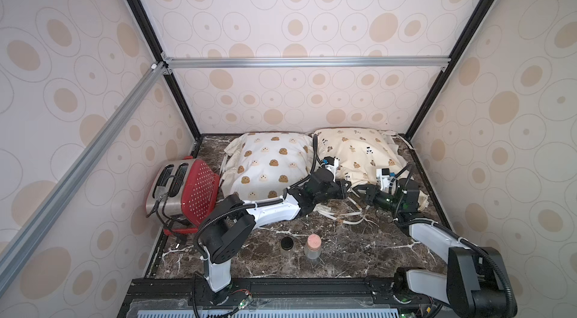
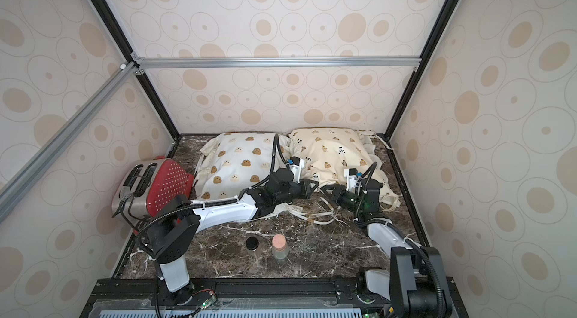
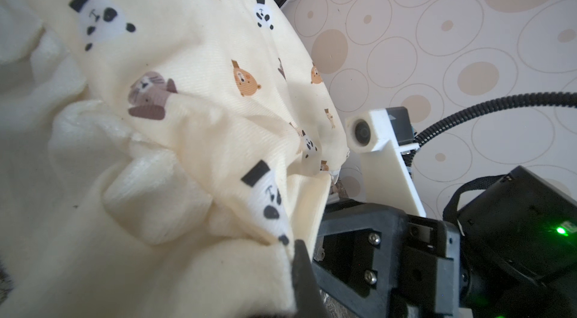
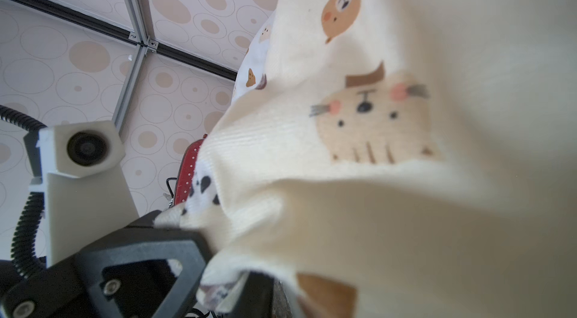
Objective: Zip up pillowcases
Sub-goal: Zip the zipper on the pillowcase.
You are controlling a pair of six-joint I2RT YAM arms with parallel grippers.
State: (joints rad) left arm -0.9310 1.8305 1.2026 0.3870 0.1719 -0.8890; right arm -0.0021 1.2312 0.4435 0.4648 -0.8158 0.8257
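Observation:
Both top views show two pillowcases at the back of the table. The white one with brown blobs [image 1: 268,163] lies on the left and the cream one with bears and pandas [image 1: 362,151] [image 2: 337,151] on the right. My left gripper [image 1: 346,187] [image 2: 314,186] reaches across to the cream case's front edge and is shut on a fold of its fabric. One dark finger [image 3: 304,272] shows against the cloth. My right gripper [image 1: 356,191] [image 2: 325,190] faces it a little apart at the same edge. Fabric [image 4: 343,207] drapes over its jaws and hides the gap. No zipper shows.
A red and silver toaster [image 1: 184,191] stands at the left with its cord trailing forward. A black-lidded jar [image 1: 287,246] and a pink-lidded jar [image 1: 313,246] stand near the front of the marble table [image 1: 359,257]. Loose tie strings [image 1: 346,216] lie under the arms. Patterned walls enclose three sides.

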